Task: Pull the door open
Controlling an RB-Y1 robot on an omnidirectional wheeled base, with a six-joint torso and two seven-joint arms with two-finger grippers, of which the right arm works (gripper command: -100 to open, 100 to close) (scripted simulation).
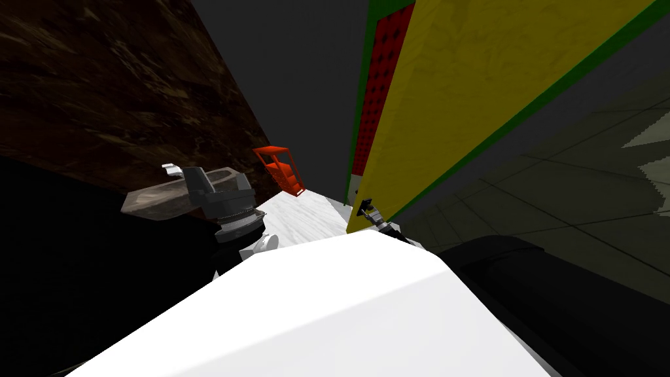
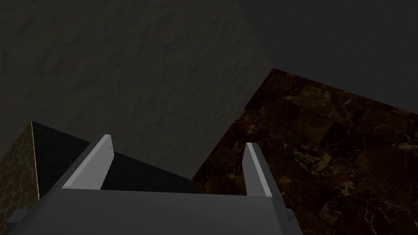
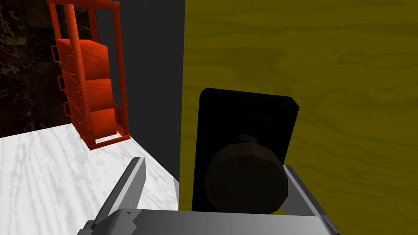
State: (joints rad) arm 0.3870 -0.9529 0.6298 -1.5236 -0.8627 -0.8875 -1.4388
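Fingers (image 3: pixel 130 183) of the right gripper (image 3: pixel 214 166) stand apart, straddling the dark round knob (image 3: pixel 245 179) on its black backplate (image 3: pixel 245 110), near the free edge of the yellow door (image 3: pixel 326 81). One blade nearly touches the knob. It looks rigid, smooth and probably slippery, so clamp across its widest girth. The left gripper (image 2: pixel 177 149) is spread and empty.

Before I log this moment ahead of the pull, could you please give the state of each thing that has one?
Door: appears ajar, free edge exposed.
Knob: between two gripper fingers, not clamped.
Right gripper: open, straddling it.
Left gripper: open, empty.
Red drawer rack: upright, drawers pushed in.
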